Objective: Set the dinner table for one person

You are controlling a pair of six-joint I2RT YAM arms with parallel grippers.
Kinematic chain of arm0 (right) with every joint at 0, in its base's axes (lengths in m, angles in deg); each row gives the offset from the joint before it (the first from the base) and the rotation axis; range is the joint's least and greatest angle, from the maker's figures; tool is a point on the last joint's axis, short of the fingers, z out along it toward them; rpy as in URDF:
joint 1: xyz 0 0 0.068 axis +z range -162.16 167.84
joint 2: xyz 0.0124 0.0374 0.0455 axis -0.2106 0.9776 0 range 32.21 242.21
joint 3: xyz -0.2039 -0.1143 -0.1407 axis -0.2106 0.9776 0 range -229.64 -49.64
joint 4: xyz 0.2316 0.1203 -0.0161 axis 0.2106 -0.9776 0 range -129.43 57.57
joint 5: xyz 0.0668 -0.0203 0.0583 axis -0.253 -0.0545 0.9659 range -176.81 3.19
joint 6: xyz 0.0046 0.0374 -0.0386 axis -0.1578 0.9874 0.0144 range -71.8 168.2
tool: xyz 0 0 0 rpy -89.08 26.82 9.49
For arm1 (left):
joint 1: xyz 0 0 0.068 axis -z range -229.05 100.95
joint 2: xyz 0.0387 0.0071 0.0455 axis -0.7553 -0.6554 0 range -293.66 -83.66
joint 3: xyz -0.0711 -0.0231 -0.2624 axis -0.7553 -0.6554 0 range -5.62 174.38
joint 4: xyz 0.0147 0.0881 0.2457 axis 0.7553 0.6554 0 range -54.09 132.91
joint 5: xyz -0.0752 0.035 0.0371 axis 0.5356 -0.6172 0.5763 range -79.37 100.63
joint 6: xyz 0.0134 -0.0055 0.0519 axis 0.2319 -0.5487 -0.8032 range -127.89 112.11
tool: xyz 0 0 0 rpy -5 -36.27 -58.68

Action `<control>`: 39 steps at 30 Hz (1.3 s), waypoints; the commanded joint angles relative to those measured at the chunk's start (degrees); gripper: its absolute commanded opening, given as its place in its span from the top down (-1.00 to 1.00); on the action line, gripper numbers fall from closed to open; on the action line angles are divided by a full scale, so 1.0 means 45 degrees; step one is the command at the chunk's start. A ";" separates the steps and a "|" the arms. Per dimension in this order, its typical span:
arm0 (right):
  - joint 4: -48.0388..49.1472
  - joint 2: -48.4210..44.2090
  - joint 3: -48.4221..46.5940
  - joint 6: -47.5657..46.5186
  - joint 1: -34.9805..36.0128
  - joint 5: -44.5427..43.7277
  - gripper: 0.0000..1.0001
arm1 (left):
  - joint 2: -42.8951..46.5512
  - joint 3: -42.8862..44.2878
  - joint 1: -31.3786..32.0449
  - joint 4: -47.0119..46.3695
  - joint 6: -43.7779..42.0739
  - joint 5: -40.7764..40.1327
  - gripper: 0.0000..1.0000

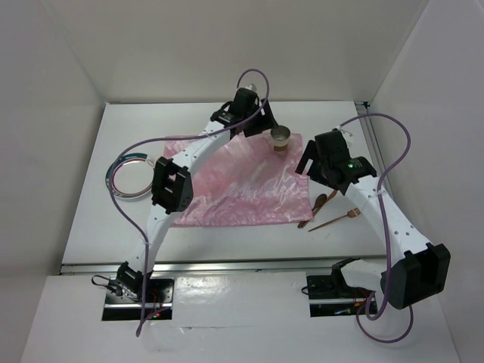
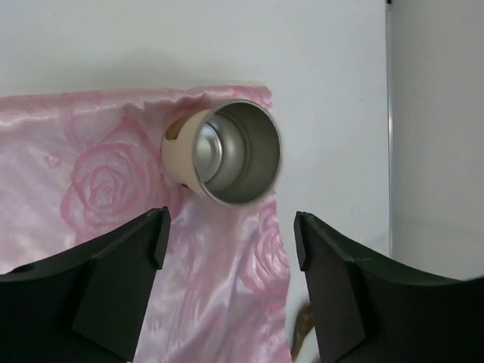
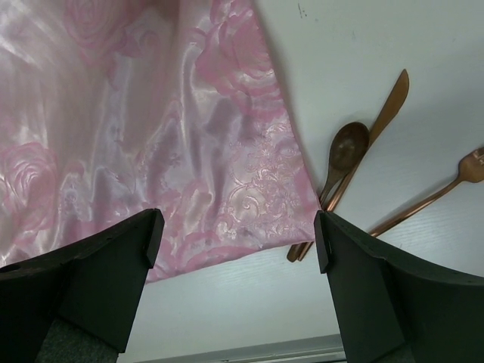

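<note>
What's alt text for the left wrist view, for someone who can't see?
A cream-coloured cup with a shiny metal inside stands at the corner of a pink rose-patterned cloth on a white tabletop. Black jaws below stand open, clear of it.

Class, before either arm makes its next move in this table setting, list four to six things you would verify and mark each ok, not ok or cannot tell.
1. Cup upright on the pink cloth's far right corner: ok.
2. Left gripper open and clear of the cup: ok.
3. Right gripper open and empty over the cloth's right edge: ok.
4. Plate on the cloth: not ok; it lies on the bare dinner table left of the cloth.
5. Spoon, knife and fork laid out singly: not ok; spoon and knife touch, right of the cloth.
</note>
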 commanded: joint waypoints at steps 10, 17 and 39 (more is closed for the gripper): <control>0.0393 -0.0517 -0.0824 -0.0975 -0.0192 -0.0944 -0.88 | 0.8740 -0.7770 -0.2196 0.3150 0.0043 -0.5641 -1.00; 0.1077 -0.0517 -0.0121 -0.0957 -0.0309 0.0364 -0.88 | 1.3521 -1.5698 -0.7705 0.2493 0.1176 -0.2855 -0.91; 0.1332 -0.0165 -0.0239 -0.0702 -0.0445 0.0796 -0.88 | 1.3240 -2.1145 -1.3647 -0.1062 0.1744 0.1819 -0.89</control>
